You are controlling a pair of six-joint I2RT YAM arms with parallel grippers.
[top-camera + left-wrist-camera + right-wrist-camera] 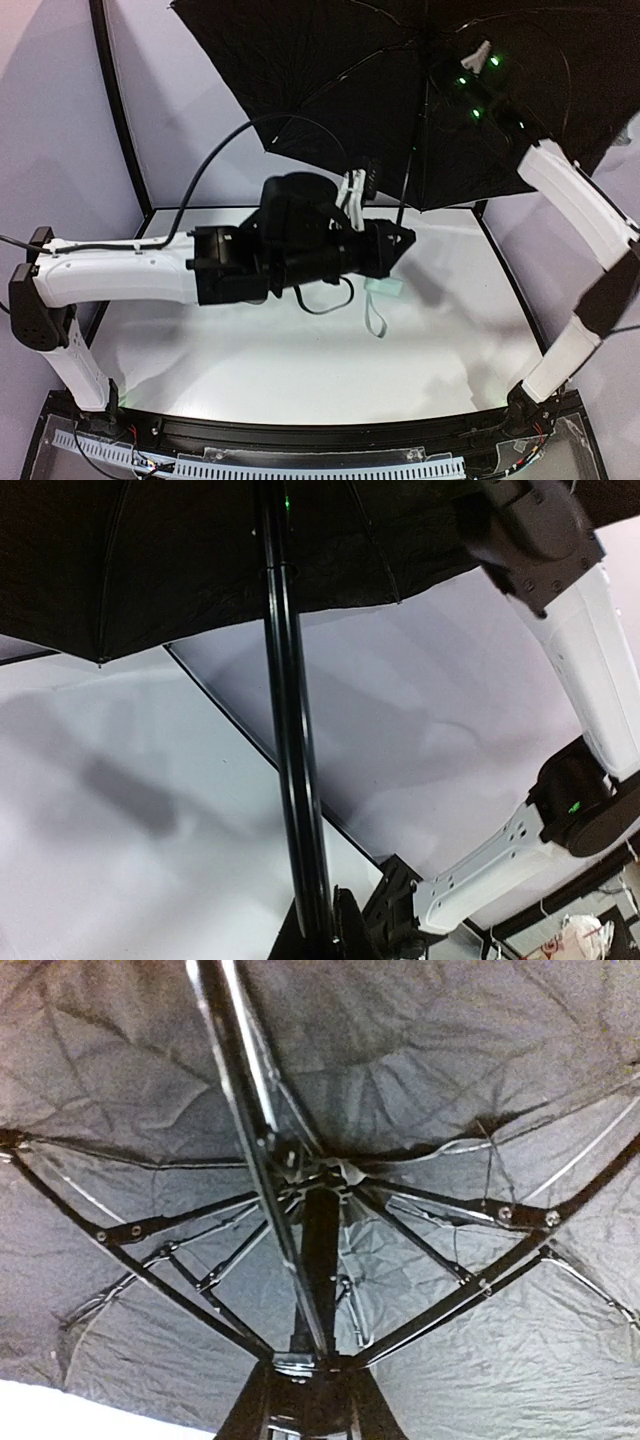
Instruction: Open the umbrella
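**Left.** In the overhead view the left pincer (392, 245) is clamped tight on the umbrella (330, 70) at the foot of its shaft (418, 140), above the white table (250, 350). The pale green handle (384, 287) shows just below the fingers, and its strap (374, 318) hangs toward 6 o'clock.

**Centre.** The shaft's long axis runs tilted from the left pincer toward 1 o'clock and up into the canopy (500, 150). The canopy is spread and held in the air, its black inner face toward the camera. It lies between 11 and 2 o'clock from the left pincer.

**Right.** In its own camera the right pincer (308, 1390) has its fingers drawn together on the runner (305, 1363), where the ribs (150, 1230) fan outward. The crown of the canopy lies at 12 o'clock from this pincer, along the shaft.

**Assessment.**
- The 2 pincers hold opposite ends of 1 axis. The left is nearer the handle and the right is nearer the canopy.
- The task looks nearly complete.
- Any remaining travel would be the runner moving along the shaft toward 12 o'clock, with the left pincer bracing.
- Whether the catch has latched cannot be told.
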